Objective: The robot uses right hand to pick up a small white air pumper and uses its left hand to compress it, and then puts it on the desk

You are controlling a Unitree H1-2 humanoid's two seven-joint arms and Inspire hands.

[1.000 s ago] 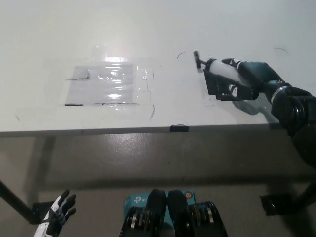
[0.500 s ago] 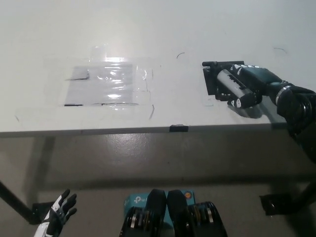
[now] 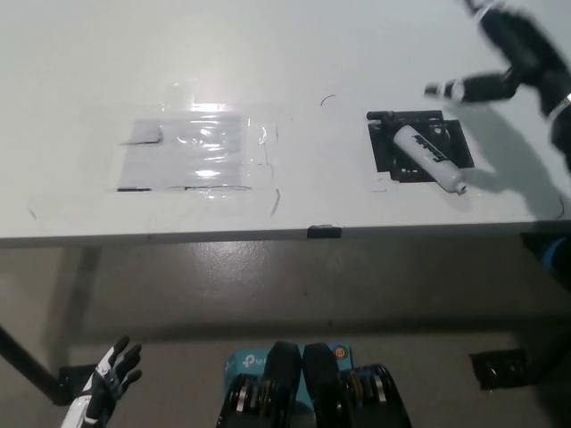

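Now the small white cylindrical air pumper (image 3: 428,156) lies flat on a square black pad (image 3: 417,145), tilted so its narrow end pokes past the pad's lower right corner onto the pale grey desk top (image 3: 294,53). Nothing is touching it. Up and to the right of it, the black right hand (image 3: 504,62) hangs above the desk, well clear of the pumper, fingers spread and empty, one white-tipped finger (image 3: 446,89) reaching left toward the pad's upper edge. Left of those fingers a long bare stretch of desk runs to a shiny clear plastic sheet (image 3: 201,150) taped flat. The desk's front edge (image 3: 268,236) sits just below the pad, with dull grey floor (image 3: 268,285) beyond. Far down at lower left, the white left hand (image 3: 105,385) hovers in front of the desk's edge, a little above desk level, fingers apart, holding nothing.
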